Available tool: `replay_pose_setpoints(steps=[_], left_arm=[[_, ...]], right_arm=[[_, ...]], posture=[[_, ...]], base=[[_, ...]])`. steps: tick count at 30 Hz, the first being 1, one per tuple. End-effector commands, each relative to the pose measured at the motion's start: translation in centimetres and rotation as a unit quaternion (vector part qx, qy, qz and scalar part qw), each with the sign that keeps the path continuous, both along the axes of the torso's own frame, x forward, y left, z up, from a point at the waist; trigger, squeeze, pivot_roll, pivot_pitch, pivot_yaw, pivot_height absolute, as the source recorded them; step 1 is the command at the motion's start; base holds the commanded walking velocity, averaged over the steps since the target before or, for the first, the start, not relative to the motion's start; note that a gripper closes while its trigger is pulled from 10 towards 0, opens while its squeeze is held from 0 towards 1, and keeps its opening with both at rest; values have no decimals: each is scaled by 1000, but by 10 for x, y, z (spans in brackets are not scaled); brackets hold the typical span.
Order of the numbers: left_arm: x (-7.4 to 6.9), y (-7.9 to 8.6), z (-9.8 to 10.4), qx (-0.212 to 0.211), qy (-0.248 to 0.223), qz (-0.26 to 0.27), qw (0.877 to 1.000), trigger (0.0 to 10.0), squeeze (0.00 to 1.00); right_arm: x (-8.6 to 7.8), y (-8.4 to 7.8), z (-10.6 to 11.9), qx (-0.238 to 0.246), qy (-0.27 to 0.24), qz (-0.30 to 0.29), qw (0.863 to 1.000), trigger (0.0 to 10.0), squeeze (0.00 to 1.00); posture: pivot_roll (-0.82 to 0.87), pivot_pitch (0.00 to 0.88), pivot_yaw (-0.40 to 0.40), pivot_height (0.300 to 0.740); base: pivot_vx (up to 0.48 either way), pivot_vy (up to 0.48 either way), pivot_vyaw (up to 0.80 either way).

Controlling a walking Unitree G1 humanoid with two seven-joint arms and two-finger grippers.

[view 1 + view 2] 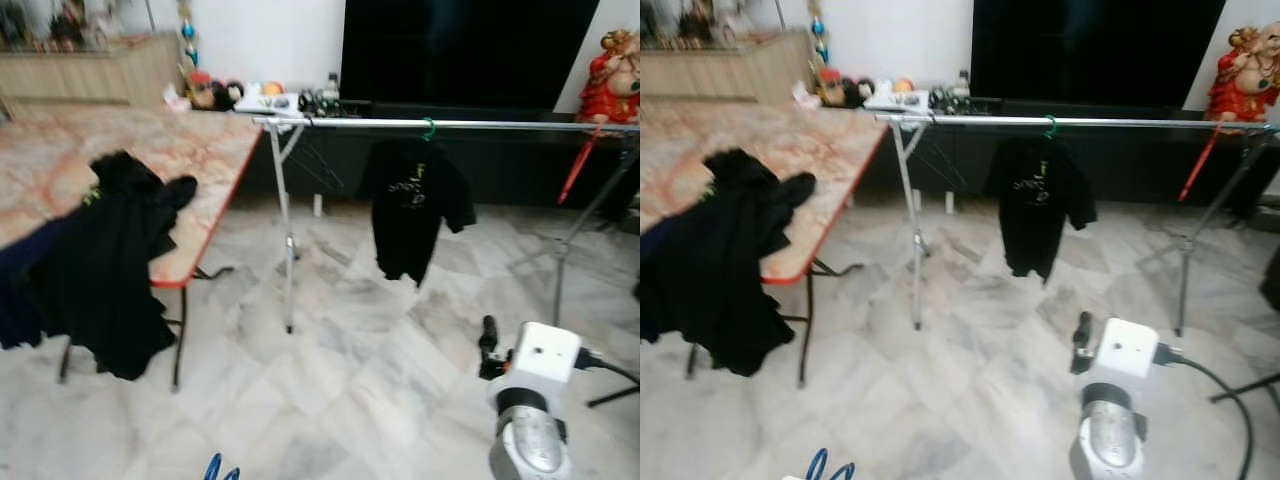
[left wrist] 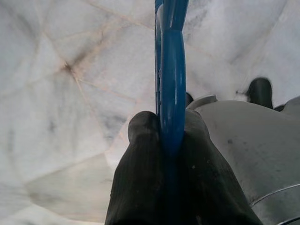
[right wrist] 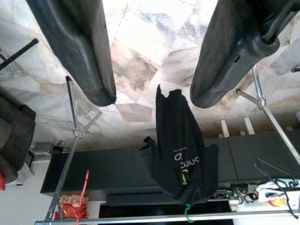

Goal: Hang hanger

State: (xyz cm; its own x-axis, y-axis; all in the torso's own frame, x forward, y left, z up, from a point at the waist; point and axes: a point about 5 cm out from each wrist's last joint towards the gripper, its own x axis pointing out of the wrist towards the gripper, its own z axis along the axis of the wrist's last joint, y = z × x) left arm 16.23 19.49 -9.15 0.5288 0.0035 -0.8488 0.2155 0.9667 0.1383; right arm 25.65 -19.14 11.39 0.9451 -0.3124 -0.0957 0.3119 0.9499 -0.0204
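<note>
one black T-shirt (image 1: 412,205) on the rail (image 1: 450,125), one table (image 1: 190,150), one blue hanger (image 2: 171,84)

Silver right arm (image 1: 528,445), white wrist block, black cable, black gripper fingers (image 3: 79,47)

We see a metal rail (image 1: 450,124) running across the room on thin legs, with a black T-shirt (image 1: 412,205) hanging from it by a green hook (image 1: 428,129). To the left stands a marble-patterned worktop (image 1: 150,150) with a red edge, and dark clothes (image 1: 105,260) are draped over its near side, hanging well below it. At lower right our right arm (image 1: 530,410) shows a white and silver housing, its black fingers (image 1: 488,345) pointing toward the rail above the pale marble floor (image 1: 330,400). A bit of blue hanger (image 1: 215,468) pokes up at the bottom edge. Behind the rail is a large dark screen (image 1: 460,50), with a red figurine (image 1: 612,80) at far right.
</note>
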Motion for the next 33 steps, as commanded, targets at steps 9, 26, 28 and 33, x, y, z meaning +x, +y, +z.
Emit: replay_pose_setpoints(steps=[9,26,28,33], left_arm=[[5,-3,4,92,-51,-148,983,10000,0],[108,4,81,80,-216,-246,941,10000,0],[112,0,87,60,-217,-275,935,10000,0],[121,-10,112,-5,-198,-398,896,10000,0]], right_arm=[[9,-21,-11,-45,45,-1,998,10000,0],[28,-25,-30,-116,115,164,973,10000,0],[28,-14,-31,-119,122,238,956,10000,0],[2,22,-37,-177,153,541,808,10000,0]], posture=[[101,37,-2,740],[91,42,6,740],[90,43,6,740],[86,40,8,740]], base=[[0,0,0],[0,0,0],[0,0,0],[0,0,0]])
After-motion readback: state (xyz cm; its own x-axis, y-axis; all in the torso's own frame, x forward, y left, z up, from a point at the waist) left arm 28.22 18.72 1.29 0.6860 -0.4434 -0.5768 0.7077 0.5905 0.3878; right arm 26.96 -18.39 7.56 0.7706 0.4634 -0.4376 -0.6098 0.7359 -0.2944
